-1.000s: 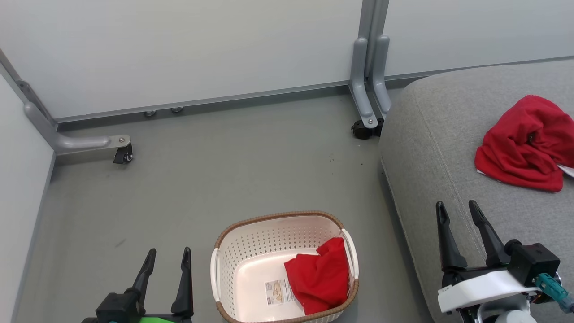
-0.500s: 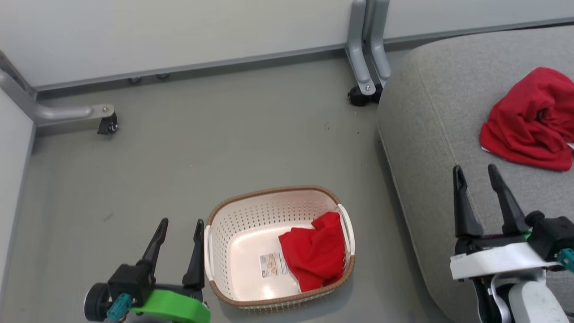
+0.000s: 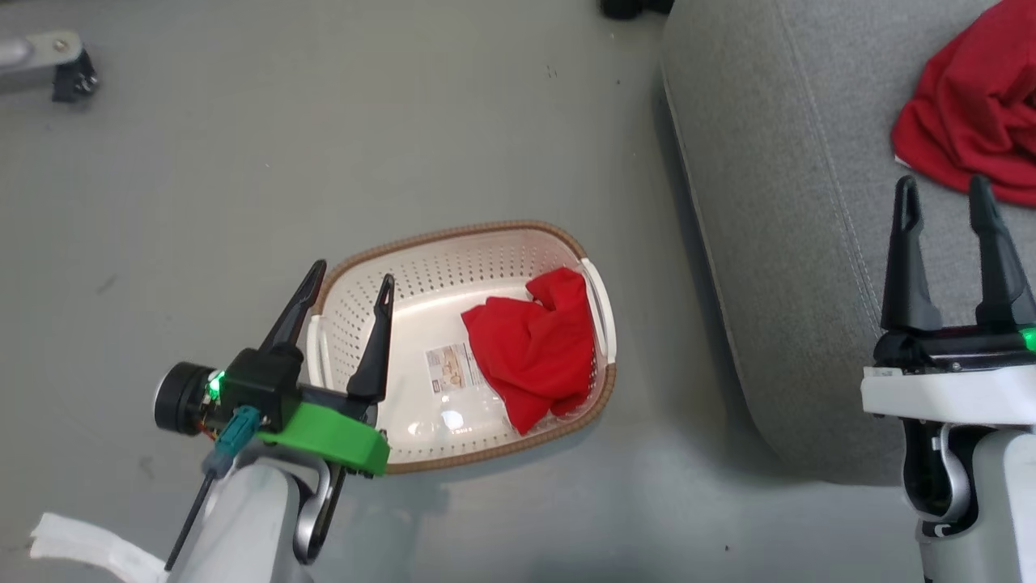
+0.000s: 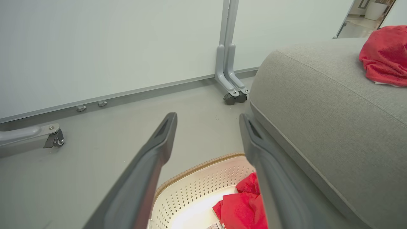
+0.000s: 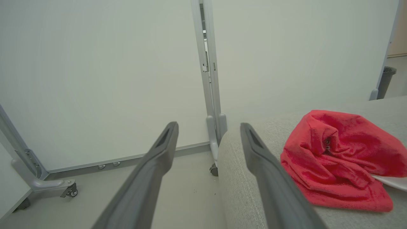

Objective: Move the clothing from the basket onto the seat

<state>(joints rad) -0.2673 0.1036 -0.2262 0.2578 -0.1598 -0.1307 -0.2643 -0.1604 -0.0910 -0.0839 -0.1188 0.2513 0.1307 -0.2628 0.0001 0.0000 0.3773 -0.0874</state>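
Fingers of the left gripper (image 3: 354, 271) stand parted with nothing between them — released and empty. In the head view the outer finger crosses the left end of the laundry basket (image 3: 453, 233) at its brown woven-look rim. The inner finger lies over the perforated interior near the left handle. The left wrist view looks down past both fingers onto the basket's far rim, so the gripper sits above the basket. A green bracket and pale forearm extend behind it toward the lower left.

Inside the basket, a crumpled red garment (image 3: 530, 348) lies bunched against the right-hand wall, reaching up toward the right handle. It is clear of the left gripper's fingers. A label sticker (image 3: 449, 379) on the basket bottom sits just beside the garment's left edge. The basket stands on the grey floor (image 3: 243, 162), near the seat cushion (image 3: 777, 202) but apart from it.

Fingers of the right gripper (image 3: 943, 180) are likewise parted and hold nothing. They point up over the light-grey seat cushion, tips just short of a second red garment (image 3: 967, 121) heaped on the cushion top. The right wrist view shows a gap between finger and fabric. A white edge (image 5: 389, 182) shows under that garment's right side.

Beyond — a wheeled partition foot (image 4: 233, 97) stands at the cushion's far corner, below pale wall panels (image 4: 111, 47).
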